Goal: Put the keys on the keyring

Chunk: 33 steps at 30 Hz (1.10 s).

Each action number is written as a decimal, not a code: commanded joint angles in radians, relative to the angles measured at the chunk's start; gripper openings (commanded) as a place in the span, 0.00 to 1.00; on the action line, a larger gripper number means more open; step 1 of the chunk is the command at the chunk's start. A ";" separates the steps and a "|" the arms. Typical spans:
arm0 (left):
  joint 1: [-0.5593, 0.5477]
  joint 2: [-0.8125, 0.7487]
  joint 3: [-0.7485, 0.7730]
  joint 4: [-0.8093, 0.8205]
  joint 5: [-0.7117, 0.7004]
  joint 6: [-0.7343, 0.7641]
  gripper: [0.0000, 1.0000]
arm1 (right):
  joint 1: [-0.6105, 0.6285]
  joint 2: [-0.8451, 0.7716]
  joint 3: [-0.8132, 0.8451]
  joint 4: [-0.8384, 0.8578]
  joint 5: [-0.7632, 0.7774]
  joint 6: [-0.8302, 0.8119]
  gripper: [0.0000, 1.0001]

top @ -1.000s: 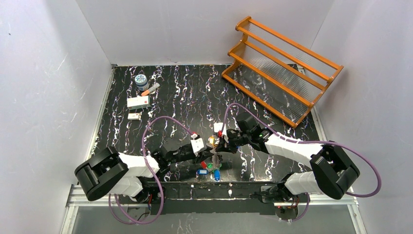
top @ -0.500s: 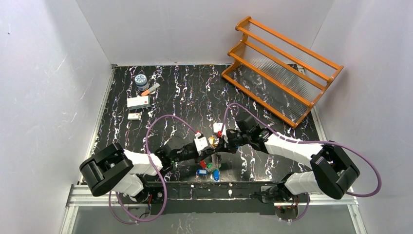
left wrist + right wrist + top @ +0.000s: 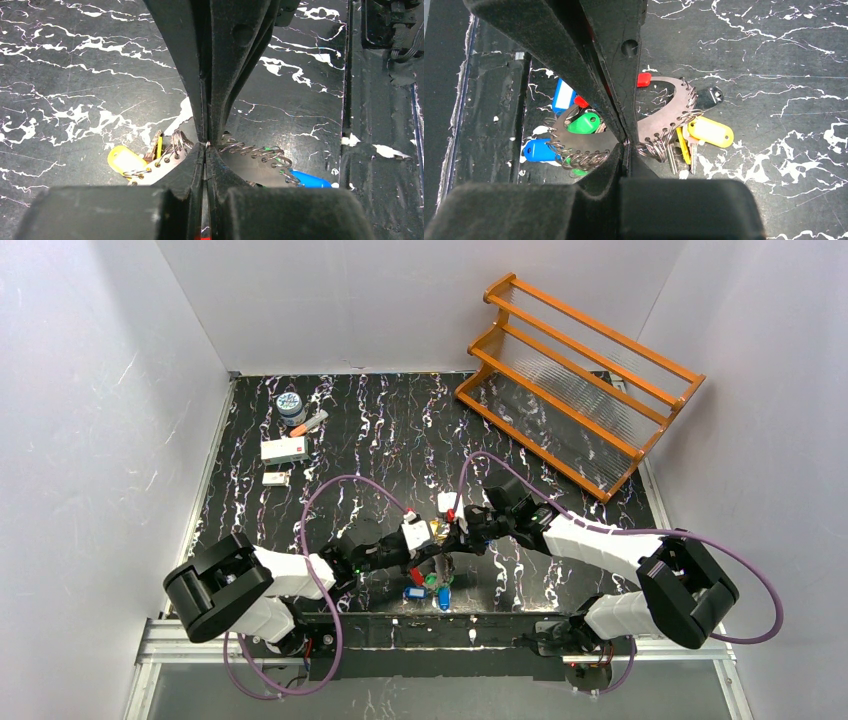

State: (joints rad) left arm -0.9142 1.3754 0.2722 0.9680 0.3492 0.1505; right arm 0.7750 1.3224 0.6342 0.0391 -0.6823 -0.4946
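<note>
The keyring (image 3: 664, 112) is a curved silvery band strung with small wire rings, also seen in the left wrist view (image 3: 250, 150). Green (image 3: 584, 122), blue (image 3: 538, 150), red (image 3: 643, 79) and yellow tags (image 3: 711, 131) hang from it, with a silver key (image 3: 692, 150) and a black key head (image 3: 709, 96). My left gripper (image 3: 206, 146) and right gripper (image 3: 626, 142) are both shut on the band at the same spot, tip to tip. In the top view they meet (image 3: 432, 538) (image 3: 450, 537) near the table's front, with the tags (image 3: 437, 582) below them.
An orange wooden rack (image 3: 580, 380) stands at the back right. A small jar (image 3: 290, 405), a marker (image 3: 308, 423), a white box (image 3: 284, 449) and a smaller box (image 3: 275, 478) lie at the back left. The table's front edge (image 3: 440, 618) is just in front of the tags.
My left gripper has shifted a little to the right, closer to the right gripper. The right arm and the keyring have hardly moved.
</note>
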 commanded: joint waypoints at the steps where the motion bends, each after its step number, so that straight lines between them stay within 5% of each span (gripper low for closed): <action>1: -0.007 -0.029 0.014 -0.023 -0.024 0.005 0.00 | 0.008 -0.016 0.044 0.033 0.001 -0.007 0.04; 4: -0.006 -0.056 0.000 -0.023 -0.046 -0.007 0.00 | 0.007 -0.034 0.009 0.093 0.025 0.003 0.27; 7: -0.006 -0.088 -0.017 -0.022 -0.068 -0.018 0.00 | -0.005 -0.057 -0.028 0.177 0.028 0.028 0.36; 19: -0.006 -0.209 -0.099 0.066 -0.087 -0.039 0.00 | -0.088 -0.129 -0.184 0.487 -0.153 0.159 0.35; 33: -0.006 -0.211 -0.138 0.202 0.012 -0.038 0.00 | -0.099 -0.116 -0.214 0.597 -0.323 0.142 0.34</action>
State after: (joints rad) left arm -0.9184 1.1763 0.1387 1.0798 0.3298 0.1108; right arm 0.6781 1.2037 0.4267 0.5507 -0.9386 -0.3534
